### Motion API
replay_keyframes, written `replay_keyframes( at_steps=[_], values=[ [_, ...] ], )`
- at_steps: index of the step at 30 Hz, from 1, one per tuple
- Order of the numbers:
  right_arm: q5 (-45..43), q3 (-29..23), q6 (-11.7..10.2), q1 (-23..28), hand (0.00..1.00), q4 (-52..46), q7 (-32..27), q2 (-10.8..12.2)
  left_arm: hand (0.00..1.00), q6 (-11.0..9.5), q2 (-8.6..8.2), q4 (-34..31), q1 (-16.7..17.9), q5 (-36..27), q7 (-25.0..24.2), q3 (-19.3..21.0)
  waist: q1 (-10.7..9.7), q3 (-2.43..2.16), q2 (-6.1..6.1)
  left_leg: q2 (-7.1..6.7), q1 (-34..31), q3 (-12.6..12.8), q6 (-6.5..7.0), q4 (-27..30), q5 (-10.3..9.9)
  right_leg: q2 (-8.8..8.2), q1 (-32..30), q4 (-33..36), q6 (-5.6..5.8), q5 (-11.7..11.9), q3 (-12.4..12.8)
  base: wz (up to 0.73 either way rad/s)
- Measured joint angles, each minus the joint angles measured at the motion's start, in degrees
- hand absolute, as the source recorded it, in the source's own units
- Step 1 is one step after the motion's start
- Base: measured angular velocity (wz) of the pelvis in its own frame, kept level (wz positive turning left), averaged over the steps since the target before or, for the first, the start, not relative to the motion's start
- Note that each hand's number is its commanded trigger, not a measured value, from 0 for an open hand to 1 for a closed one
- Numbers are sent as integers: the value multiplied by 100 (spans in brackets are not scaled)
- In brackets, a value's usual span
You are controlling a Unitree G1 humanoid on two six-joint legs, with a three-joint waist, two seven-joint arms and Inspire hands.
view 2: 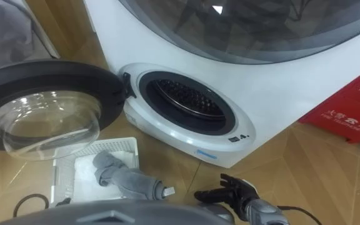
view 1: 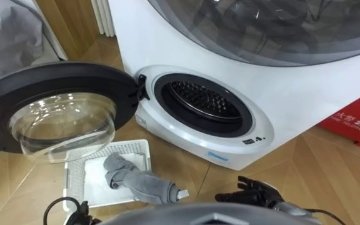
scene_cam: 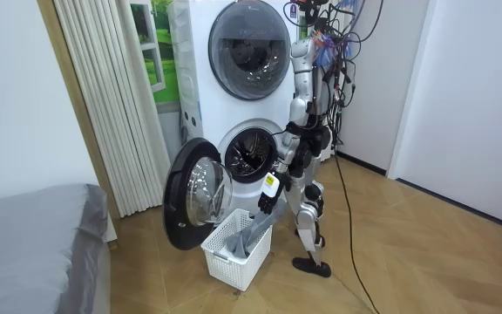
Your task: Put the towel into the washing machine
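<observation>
Stands before the white washing machine (view 1: 280, 94), round door (view 1: 55, 78) swung open. Below the door, a white basket (view 1: 74, 181) on the floor (view 1: 330, 169). Holds the left hand open and empty, the grey towel (view 1: 136, 181) lying in the basket. Holds the right hand (view 1: 255, 186) empty, fingers apart.
</observation>
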Motion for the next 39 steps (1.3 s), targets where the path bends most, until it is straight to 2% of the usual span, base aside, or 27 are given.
replay_keyframes(
  at_steps=[9, 12, 15, 17, 23, 28, 33, 35, 37, 39],
  values=[
    [234, 13, 0, -7, 0, 71, -47, 3, 0, -2, 15, -14, -45, -1, -2, -20, -2, 4, -17, -4, -16, -8, 4, -5, -2, -3, -23, 7, 0, 0, -10, 0],
    [417, 71, 2, 2, 0, 77, -45, 0, 0, -72, 19, -34, -108, 7, 20, -19, -8, 6, -11, -11, -78, -47, 5, 11, -3, -13, -57, 6, 0, 0, -54, 7],
    [337, 68, -53, -41, 0, 86, -15, -7, 0, -283, 27, -252, -132, -11, 44, -2, -8, 3, -4, -12, -193, -54, 4, 11, -3, -15, -152, 4, -1, -1, -57, 0],
    [343, 80, -118, -43, 0, 107, 13, -13, 0, -505, 23, -257, -221, -42, 138, -11, -11, -10, 14, -17, -248, -58, 3, 29, -1, -12, -206, 8, -2, -1, -72, 0],
    [342, 129, -236, -108, 0, 145, 18, -14, 0, -875, 7, -241, -545, -22, 269, -87, -10, -20, 27, -15, -484, -32, 1, 114, 3, -22, -433, 33, -9, 3, -67, -1],
    [295, 121, -299, -252, 0, 212, 13, -15, 0, -1010, -4, -214, -671, -24, 286, -288, -31, -17, 46, -13, -775, 13, 3, 229, 5, -101, -750, 160, -12, 2, -69, -7],
    [189, 268, -326, -690, 0, 516, -25, -13, 0, -1045, -41, 338, -1145, 6, 274, -535, -22, 38, 79, -42, -1094, 22, 11, 401, 9, -136, -1114, 368, -17, 5, -88, -2],
    [195, 450, -370, -893, 0, 596, -105, -18, 0, -1059, -79, 583, -1399, -16, 287, -683, -25, 90, 107, -69, -1310, 25, 25, 511, 17, -184, -1336, 463, -22, 8, -96, -4],
    [187, 473, -380, -1015, 0, 629, -189, 1, 0, -1084, -147, 778, -1612, -16, 308, -688, -27, 120, 130, -103, -1530, 35, 65, 554, 40, -222, -1581, 574, -36, 18, -95, 0],
    [96, 523, -380, -1140, 0, 635, -260, 23, 0, -1109, -166, 909, -1811, -16, 384, -679, -8, 145, 101, -120, -1834, 40, 80, 687, 49, -264, -1909, 735, -45, 23, -82, -2]
  ],
)
